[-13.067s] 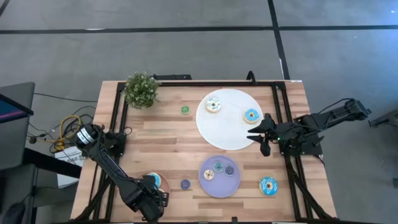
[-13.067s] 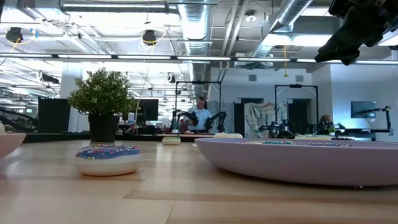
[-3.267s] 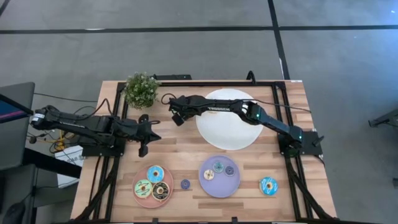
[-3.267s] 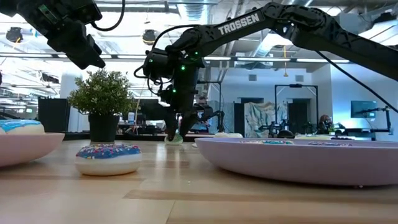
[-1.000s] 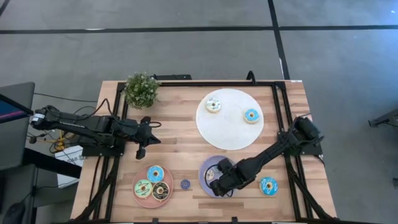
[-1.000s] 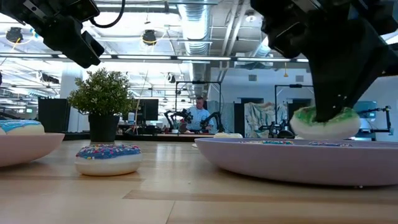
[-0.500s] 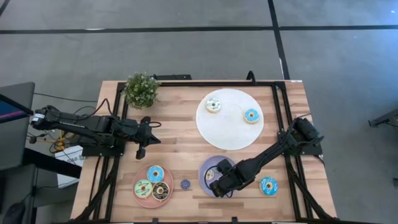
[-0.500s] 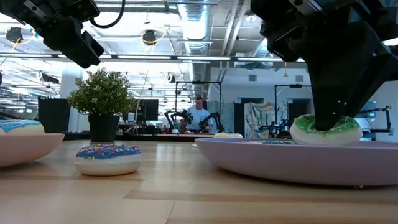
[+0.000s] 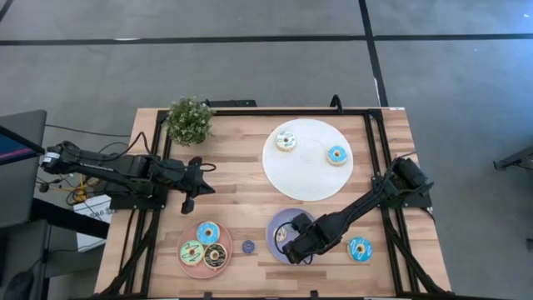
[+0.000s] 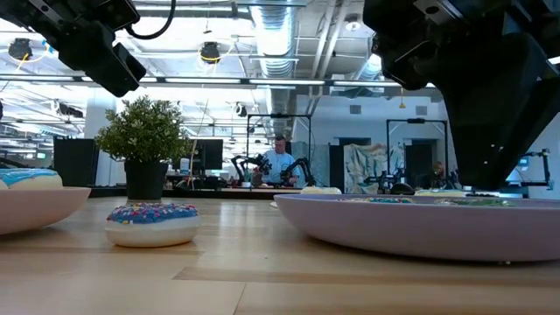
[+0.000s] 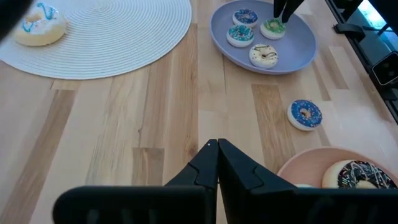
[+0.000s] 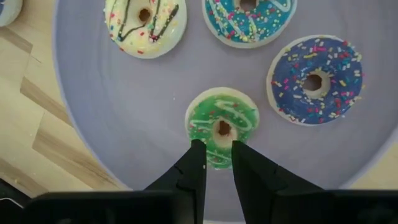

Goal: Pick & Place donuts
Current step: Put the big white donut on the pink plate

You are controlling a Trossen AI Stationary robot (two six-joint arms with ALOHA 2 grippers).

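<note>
A small green-iced donut (image 12: 222, 124) lies flat on the purple plate (image 12: 112, 106) near the table's front edge. Beside it on the plate are a cream donut (image 12: 145, 22), a teal one (image 12: 249, 18) and a dark blue one (image 12: 314, 81). My right gripper (image 12: 217, 149) points down over the plate (image 9: 273, 218). It is open by a narrow gap, and its fingertips stand over the green donut's edge. My left gripper (image 11: 217, 146) is shut on nothing and hovers over the table's left side (image 9: 196, 185). My right gripper comes at the green donut from above, its fingertips (image 12: 199, 149) over the donut's rim (image 12: 217, 160). I cannot tell whether they touch it. The donut rests flat on the plate.
A pink plate (image 9: 188, 263) at the front left carries three donuts. A small blue donut (image 9: 248, 247) and a larger blue one (image 9: 360, 248) lie on the wood. The white round mat (image 9: 308, 179) holds two donuts. A potted plant (image 9: 189, 119) stands at the far left.
The green donut, which hung tilted at my right gripper above the purple plate's rim, has come down. It now lies flat inside the plate, almost hidden behind the rim in the low view. Both arms have kept their places.
</note>
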